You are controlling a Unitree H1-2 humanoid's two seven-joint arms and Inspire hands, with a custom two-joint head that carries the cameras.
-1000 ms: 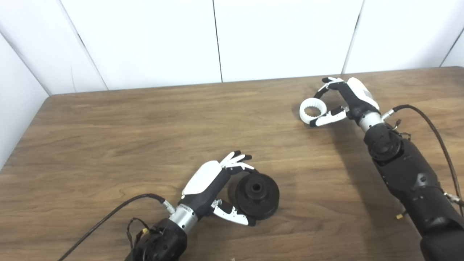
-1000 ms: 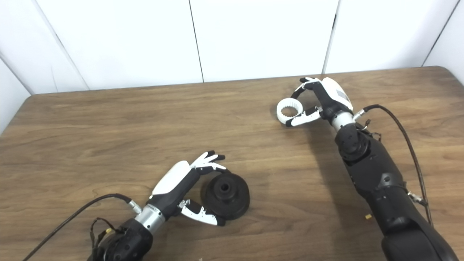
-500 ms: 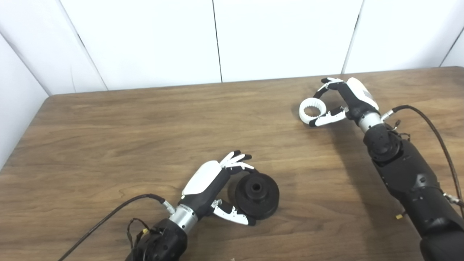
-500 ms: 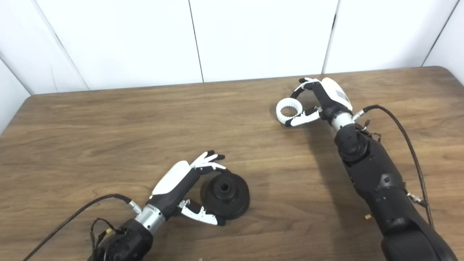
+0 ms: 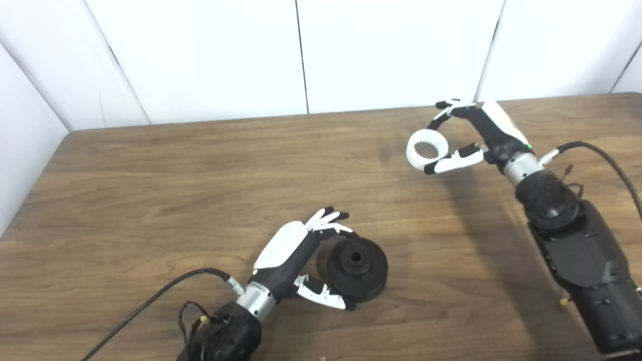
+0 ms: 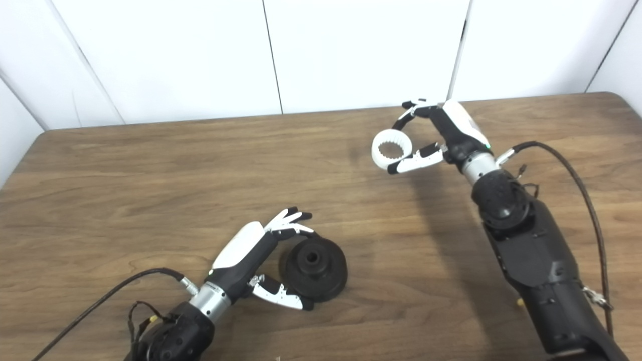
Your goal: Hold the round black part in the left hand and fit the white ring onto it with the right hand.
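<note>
The round black part (image 5: pixel 357 268) lies flat on the wooden table (image 5: pixel 150 190), near the front middle, with its centre hole facing up. My left hand (image 5: pixel 296 255) is wrapped loosely around its left side, fingers behind it and thumb in front, touching its rim. The white ring (image 5: pixel 427 149), toothed on the inside, is pinched between the fingers and thumb of my right hand (image 5: pixel 474 135) and held above the table at the back right. The ring also shows in the right eye view (image 6: pixel 391 149).
White wall panels (image 5: pixel 391 50) stand behind the table's far edge. Black cables (image 5: pixel 150 306) run from both wrists across the tabletop. A wide stretch of bare wood lies between the two hands.
My right hand has lifted the white ring off the table and carried it a little left. My left hand and the black part have stayed put.
</note>
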